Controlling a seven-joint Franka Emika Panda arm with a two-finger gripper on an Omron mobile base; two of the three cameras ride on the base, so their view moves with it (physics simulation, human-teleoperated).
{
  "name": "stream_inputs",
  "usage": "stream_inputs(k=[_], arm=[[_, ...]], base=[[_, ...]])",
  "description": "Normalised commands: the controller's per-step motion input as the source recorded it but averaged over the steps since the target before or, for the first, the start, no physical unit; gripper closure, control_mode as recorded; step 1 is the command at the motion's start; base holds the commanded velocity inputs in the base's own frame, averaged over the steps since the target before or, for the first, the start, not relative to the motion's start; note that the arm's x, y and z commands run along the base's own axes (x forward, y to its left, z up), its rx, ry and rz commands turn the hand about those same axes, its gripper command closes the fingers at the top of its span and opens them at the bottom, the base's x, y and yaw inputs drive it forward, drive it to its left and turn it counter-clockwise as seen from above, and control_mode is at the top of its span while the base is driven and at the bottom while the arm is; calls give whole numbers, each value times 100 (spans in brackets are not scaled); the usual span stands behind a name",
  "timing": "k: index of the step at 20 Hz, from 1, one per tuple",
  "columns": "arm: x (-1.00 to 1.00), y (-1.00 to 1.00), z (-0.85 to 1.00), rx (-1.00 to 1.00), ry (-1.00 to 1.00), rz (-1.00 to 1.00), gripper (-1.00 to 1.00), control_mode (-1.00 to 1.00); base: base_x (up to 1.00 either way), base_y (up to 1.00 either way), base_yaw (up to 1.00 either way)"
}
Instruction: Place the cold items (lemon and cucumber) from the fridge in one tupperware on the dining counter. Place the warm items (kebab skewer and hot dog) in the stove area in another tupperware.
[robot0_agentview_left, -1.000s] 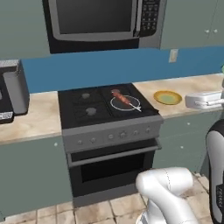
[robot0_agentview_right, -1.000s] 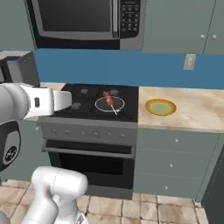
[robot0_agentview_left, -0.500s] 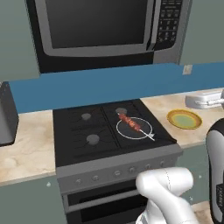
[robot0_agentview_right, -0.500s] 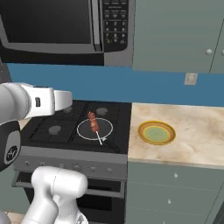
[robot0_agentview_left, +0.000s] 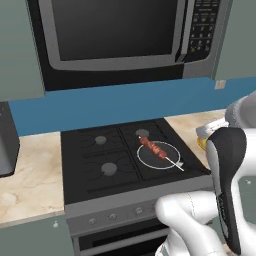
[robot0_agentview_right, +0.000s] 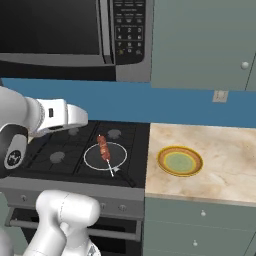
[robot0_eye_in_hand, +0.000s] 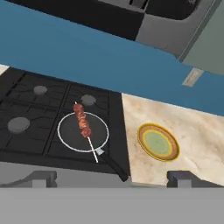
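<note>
A kebab skewer (robot0_agentview_left: 157, 151) (robot0_agentview_right: 104, 148) (robot0_eye_in_hand: 82, 120) lies across a dark pan (robot0_agentview_left: 148, 161) (robot0_agentview_right: 92, 160) (robot0_eye_in_hand: 69, 136) on the stove's front right burner. The pan's handle points toward the stove's front edge. My gripper (robot0_eye_in_hand: 113, 179) hangs in front of and above the stove, open wide with nothing between its fingertips (robot0_eye_in_hand: 42, 178). The skewer is well ahead of the fingers and apart from them. The lemon, cucumber, hot dog and tupperware are out of view.
A yellow-rimmed green plate (robot0_agentview_right: 180, 161) (robot0_eye_in_hand: 158, 142) sits on the beige counter (robot0_agentview_right: 225, 160) right of the stove. A microwave (robot0_agentview_left: 120, 35) (robot0_agentview_right: 65, 30) hangs above the burners. A dark appliance (robot0_agentview_left: 7, 145) stands on the left counter.
The base has driven closer to the stove, so the whole scene has grown larger in both base views. The skewer and pan stay put. The gripper remains open.
</note>
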Motion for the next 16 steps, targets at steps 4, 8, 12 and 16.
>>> stream_inputs(k=[4,8,12,16], arm=[[7,0,-33,-16,31,-8,-100,-100],[2,0,-4,0,0,0,-100,-100],[-2,-3,-22,0,10,-4,-100,-100],[-2,-1,-46,1,5,0,-100,-100]], base=[[0,0,0],[0,0,0],[0,0,0],[0,0,0]])
